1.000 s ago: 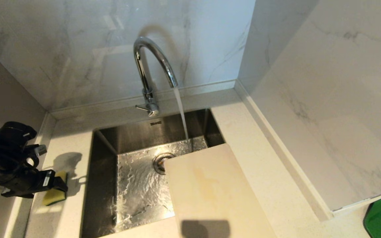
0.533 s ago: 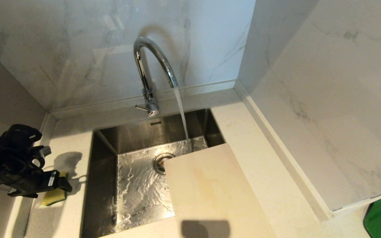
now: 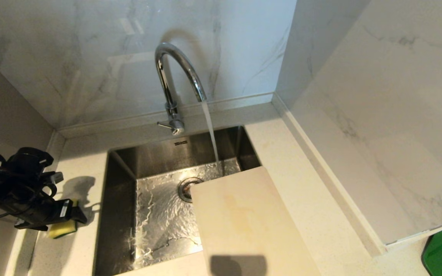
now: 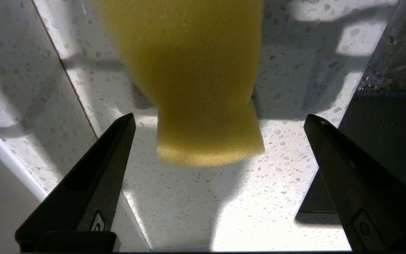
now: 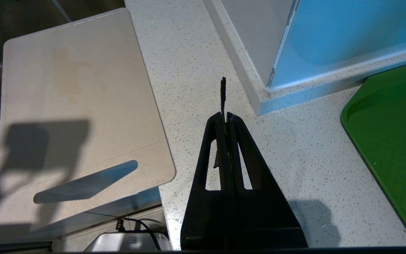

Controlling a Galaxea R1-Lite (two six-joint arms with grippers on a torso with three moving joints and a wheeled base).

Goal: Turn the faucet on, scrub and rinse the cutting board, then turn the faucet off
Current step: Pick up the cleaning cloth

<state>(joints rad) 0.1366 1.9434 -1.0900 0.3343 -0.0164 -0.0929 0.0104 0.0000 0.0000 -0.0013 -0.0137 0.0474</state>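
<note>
Faucet (image 3: 178, 76) already running, stream pouring into the steel sink (image 3: 159, 214) just past the far edge of the cutting board (image 3: 244, 222), which lies dry-looking across the sink's right corner and the countertop (image 3: 282, 153). Over the last second, left gripper (image 4: 219, 120) crept further over the yellow sponge (image 3: 63, 229) at the sink's left, covering more of it than before. Jaws spread wide, straddling the sponge, no contact yet. Probably means the grab comes next, scrubbing still to do. Right gripper (image 5: 224, 116) parked beside the board, pinched shut, empty.
</note>
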